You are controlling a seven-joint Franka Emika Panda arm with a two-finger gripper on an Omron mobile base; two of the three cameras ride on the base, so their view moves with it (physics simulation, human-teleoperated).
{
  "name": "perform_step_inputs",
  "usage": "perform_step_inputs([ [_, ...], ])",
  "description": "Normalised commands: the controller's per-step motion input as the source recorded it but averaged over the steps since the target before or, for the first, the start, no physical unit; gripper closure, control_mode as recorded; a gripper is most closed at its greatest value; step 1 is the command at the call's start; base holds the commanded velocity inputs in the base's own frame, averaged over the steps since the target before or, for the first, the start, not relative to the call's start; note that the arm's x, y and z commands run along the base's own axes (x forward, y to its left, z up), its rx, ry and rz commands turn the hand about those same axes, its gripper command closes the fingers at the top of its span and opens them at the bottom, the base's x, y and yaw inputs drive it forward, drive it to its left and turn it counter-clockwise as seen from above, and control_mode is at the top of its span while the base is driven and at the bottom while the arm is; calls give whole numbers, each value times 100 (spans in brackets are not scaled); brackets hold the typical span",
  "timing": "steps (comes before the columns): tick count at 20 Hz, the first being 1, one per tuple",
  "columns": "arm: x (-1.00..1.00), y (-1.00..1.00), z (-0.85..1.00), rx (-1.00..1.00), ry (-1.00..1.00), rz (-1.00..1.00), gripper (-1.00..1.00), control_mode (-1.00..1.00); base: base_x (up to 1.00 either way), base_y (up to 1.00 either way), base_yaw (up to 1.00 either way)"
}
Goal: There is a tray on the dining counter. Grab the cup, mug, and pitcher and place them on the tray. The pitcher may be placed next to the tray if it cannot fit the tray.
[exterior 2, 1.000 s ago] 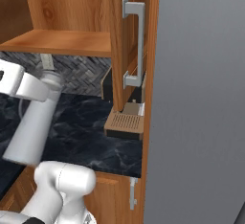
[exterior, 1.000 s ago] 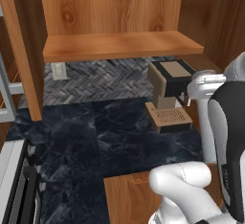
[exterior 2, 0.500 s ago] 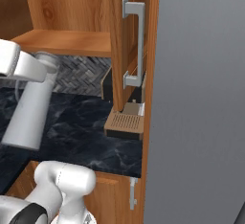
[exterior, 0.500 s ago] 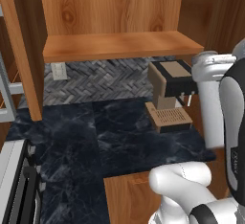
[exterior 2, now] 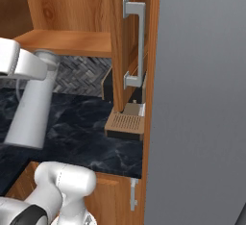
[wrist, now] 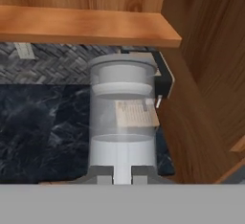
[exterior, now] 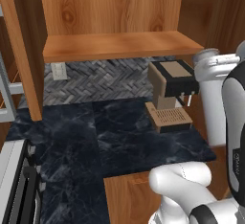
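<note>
Far left of the gripper [wrist: 122, 174], in the hand view, a wall outlet [wrist: 22, 50] sits on the grey herringbone backsplash [wrist: 52, 70], under a wooden shelf [wrist: 86, 27] that runs across above the hand. Below the backsplash, left of the gripper and beneath it, lies the black marble countertop [wrist: 43, 127].

Straight ahead of the gripper, touching its tips, stands the pitcher [wrist: 122, 117], upright in that view and pale grey and translucent. The two dark finger tips are drawn close with only a narrow slot between them, pinching the pitcher at its near lower side. What part of it they pinch cannot be made out.

Seen through the pitcher and just past it on the far side is a brown and black coffee machine [wrist: 160, 79], its slotted drip plate showing behind the clear wall.

Right of the gripper rises the wooden cabinet side [wrist: 206, 74].

In the left base view the pitcher hangs at the hand, off the countertop, just right of the coffee machine
</note>
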Motion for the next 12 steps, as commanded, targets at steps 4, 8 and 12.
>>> perform_step_inputs([
  [4, 0, -1, 0, 0, -3, 0, 100, -100, 0, 0, 0],
  [8, 0, -1, 0, 0, 0, 0, 100, -100, 0, 0, 0],
  [12, -1, 0, 0, 0, -1, 0, 100, 100, -16, 0, 0],
])
